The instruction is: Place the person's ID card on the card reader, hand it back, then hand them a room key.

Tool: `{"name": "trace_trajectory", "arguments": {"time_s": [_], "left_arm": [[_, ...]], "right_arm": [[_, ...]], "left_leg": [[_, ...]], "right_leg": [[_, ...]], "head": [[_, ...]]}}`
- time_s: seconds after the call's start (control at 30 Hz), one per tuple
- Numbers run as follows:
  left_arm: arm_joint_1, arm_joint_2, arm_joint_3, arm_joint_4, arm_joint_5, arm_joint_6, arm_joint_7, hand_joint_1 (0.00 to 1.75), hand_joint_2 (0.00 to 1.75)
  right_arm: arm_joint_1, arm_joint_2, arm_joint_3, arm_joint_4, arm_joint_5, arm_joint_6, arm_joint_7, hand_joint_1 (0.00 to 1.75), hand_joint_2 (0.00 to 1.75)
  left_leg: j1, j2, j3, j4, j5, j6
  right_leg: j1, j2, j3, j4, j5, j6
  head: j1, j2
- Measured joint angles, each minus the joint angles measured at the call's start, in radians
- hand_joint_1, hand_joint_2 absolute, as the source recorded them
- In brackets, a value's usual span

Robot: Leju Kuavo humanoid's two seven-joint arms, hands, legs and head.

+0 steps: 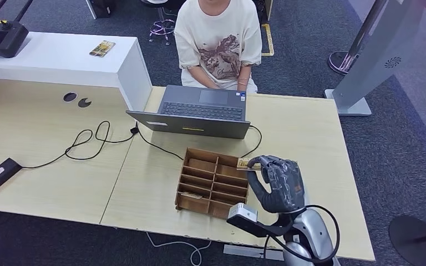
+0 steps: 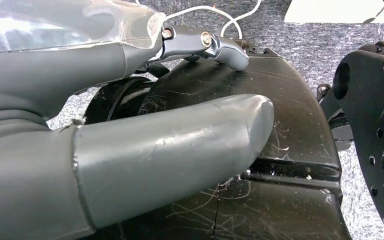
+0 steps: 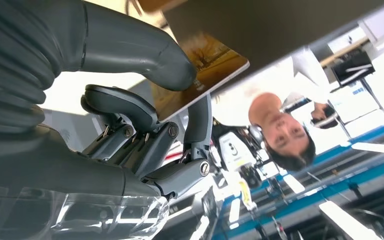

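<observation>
Room key [image 1: 248, 163], a yellow-printed card, pinched by the right hand [image 1: 278, 178] at the 3 o'clock rim of the wooden organiser [image 1: 211, 181]. The card projects from the fingertips toward 9 o'clock, over the organiser's far right compartment; whether it touches the wood cannot be told. In the right wrist view the thumb [image 3: 145, 55] presses on the printed face of the card [image 3: 205, 70] and a finger backs it from the other side, so the grasp is a firm pinch.

Progress, as judged: the card in hand appears to come from the organiser, which suggests the final step, handing over the key. No ID card is identifiable on the desk, and the reader cannot be picked out with confidence. The handover remains: the person [image 1: 217, 41] sits at 12 o'clock behind the open laptop [image 1: 197, 111], well apart from the hand.

Pose: the right arm rises from 6 o'clock, the hand knuckles-up above the desk [image 1: 310, 138]. The left hand [image 2: 130, 145] hangs low beside the robot's body, thumb extended, grasping nothing, fingers apart.
</observation>
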Motion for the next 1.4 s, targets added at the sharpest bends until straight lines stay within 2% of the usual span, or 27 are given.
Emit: {"name": "trace_trajectory", "arguments": {"time_s": [0.4, 0.77, 0.9, 1.07, 1.17, 1.4], "left_arm": [[-0.001, 0.001, 0.0, 0.0, 0.0, -0.006, -0.01, 0.0, 0.0], [-0.001, 0.008, 0.0, 0.0, 0.0, -0.011, -0.025, 0.0, 0.0], [-0.002, 0.01, 0.0, 0.0, 0.0, -0.011, -0.026, 0.0, 0.0], [-0.002, 0.01, 0.0, 0.0, 0.0, -0.012, -0.026, 0.0, 0.0], [-0.002, 0.011, 0.0, 0.0, 0.0, -0.015, -0.027, 0.0, 0.0], [-0.006, 0.015, 0.0, 0.0, 0.0, -0.027, -0.03, 0.0, 0.0]], "right_arm": [[-0.258, -0.039, -0.024, 0.064, -0.13, 0.078, -0.024, 1.75, 1.75], [-0.518, -0.042, -0.038, 0.242, -0.185, 0.14, 0.014, 1.75, 1.75], [-0.585, -0.04, -0.038, 0.312, -0.193, 0.148, 0.023, 1.75, 1.75], [-0.622, -0.039, -0.037, 0.361, -0.195, 0.152, 0.027, 1.75, 1.75], [-0.659, -0.028, -0.035, 0.405, -0.202, 0.166, 0.049, 1.75, 1.75], [-0.842, 0.037, -0.033, 0.63, -0.206, 0.224, 0.118, 1.75, 1.75]], "left_leg": [[0.0, 0.0, 0.0, 0.0, 0.001, -0.001], [0.0, 0.0, 0.0, 0.001, 0.002, -0.001], [0.0, 0.0, 0.0, 0.001, 0.002, -0.001], [0.0, 0.0, 0.0, 0.001, 0.002, -0.001], [0.0, 0.0, 0.0, 0.001, 0.002, -0.001], [0.0, 0.0, 0.0, 0.001, 0.003, -0.002]], "right_leg": [[0.0, 0.001, 0.0, 0.001, 0.001, 0.0], [0.0, 0.001, 0.0, 0.001, 0.002, 0.0], [0.0, 0.001, 0.0, 0.001, 0.002, 0.0], [0.0, 0.001, 0.0, 0.001, 0.001, 0.0], [0.0, 0.001, 0.0, 0.002, 0.002, 0.0], [0.0, 0.001, -0.001, 0.003, 0.002, 0.0]], "head": [[0.0, 0.0], [0.0, 0.0], [0.0, 0.0], [0.0, 0.0], [0.0, 0.0], [0.0, 0.0]]}}
